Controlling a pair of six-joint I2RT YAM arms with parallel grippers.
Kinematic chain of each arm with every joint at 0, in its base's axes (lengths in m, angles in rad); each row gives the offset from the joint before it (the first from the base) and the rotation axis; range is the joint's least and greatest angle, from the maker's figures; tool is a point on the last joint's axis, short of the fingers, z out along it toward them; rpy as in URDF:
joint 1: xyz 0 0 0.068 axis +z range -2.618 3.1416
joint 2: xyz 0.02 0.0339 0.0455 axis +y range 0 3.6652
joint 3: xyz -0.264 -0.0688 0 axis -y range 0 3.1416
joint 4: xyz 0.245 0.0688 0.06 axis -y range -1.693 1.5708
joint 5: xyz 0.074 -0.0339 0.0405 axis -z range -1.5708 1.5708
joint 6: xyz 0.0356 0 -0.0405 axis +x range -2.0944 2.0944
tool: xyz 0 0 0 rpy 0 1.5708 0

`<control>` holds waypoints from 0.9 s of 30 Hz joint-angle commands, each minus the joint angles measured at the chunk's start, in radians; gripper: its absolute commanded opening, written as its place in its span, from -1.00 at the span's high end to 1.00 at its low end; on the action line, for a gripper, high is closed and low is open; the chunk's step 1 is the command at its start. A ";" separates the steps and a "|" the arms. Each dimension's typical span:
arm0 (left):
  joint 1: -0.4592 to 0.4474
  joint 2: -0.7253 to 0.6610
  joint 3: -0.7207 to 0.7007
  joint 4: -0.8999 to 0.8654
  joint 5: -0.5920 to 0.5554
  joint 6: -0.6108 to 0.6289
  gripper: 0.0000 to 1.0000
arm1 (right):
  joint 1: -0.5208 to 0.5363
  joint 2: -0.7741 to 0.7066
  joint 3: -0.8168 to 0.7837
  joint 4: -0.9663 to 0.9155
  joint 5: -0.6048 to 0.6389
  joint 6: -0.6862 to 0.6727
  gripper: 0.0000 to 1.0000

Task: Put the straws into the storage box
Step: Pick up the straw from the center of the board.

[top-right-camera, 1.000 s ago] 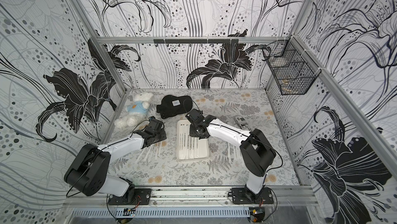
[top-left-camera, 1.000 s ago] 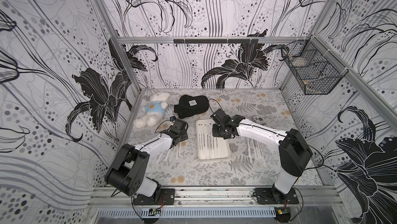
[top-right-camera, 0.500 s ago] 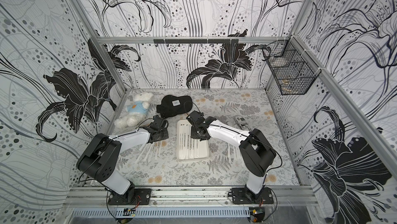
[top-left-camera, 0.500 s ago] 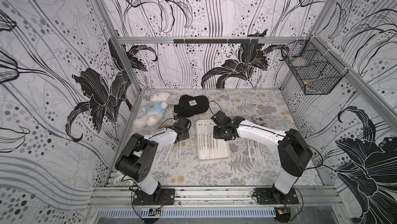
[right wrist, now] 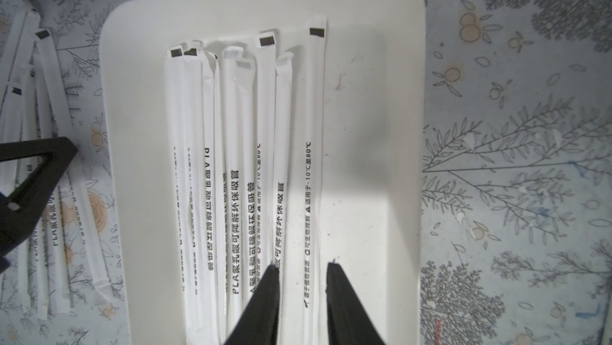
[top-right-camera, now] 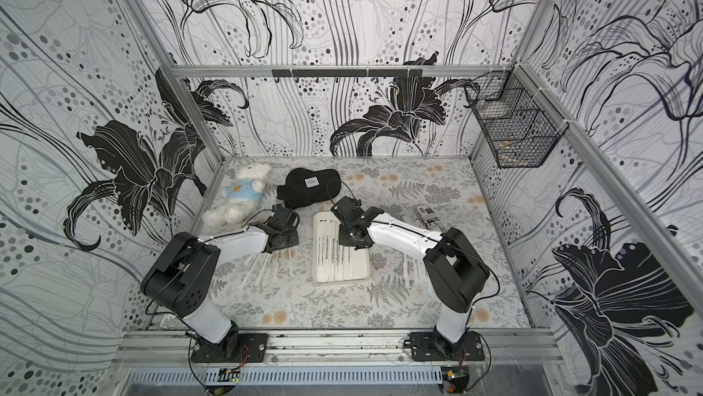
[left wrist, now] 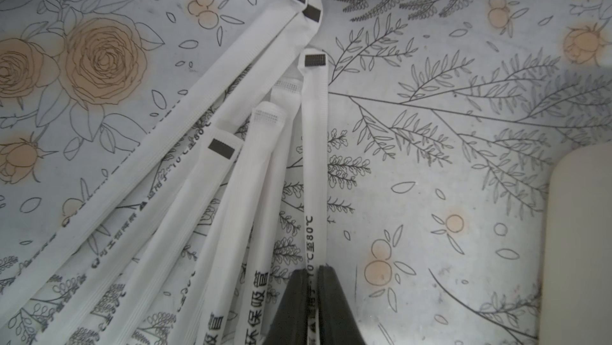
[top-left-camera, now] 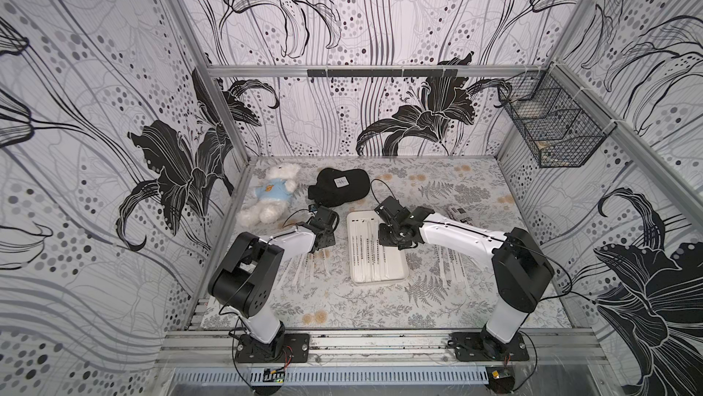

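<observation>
The storage box [top-left-camera: 360, 219] [top-right-camera: 322, 219] [right wrist: 364, 61] lies mid-table with several straws [right wrist: 231, 128] lined up in it. More straws lie loose on the cloth, one pile to the left [top-left-camera: 310, 265] [top-right-camera: 266, 266] and some to the right [top-left-camera: 452, 261]. My left gripper [left wrist: 313, 270] [top-left-camera: 323, 244] is down at the left pile, shut on one straw [left wrist: 314, 161] that runs out between its jaws. My right gripper [right wrist: 303, 264] [top-left-camera: 388, 240] hangs open over the box. Its jaws stand either side of a straw [right wrist: 314, 111] lying flat there, with gaps on both sides.
A white teddy bear [top-left-camera: 272, 194] and a black cap [top-left-camera: 338, 187] lie at the back left. A short printed tube [top-left-camera: 458, 213] sits right of the box. A wire basket [top-left-camera: 551, 135] hangs on the right wall. The box wall [left wrist: 579, 227] stands close beside the left gripper.
The left arm has settled lower over the left pile and its jaws have closed on a straw. The right gripper has stayed over the box with its jaws slightly narrower.
</observation>
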 commanded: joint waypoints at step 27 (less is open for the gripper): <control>-0.463 -0.241 0.113 0.227 0.001 -0.310 1.00 | -0.217 -0.327 -0.196 0.064 -0.028 -0.086 0.50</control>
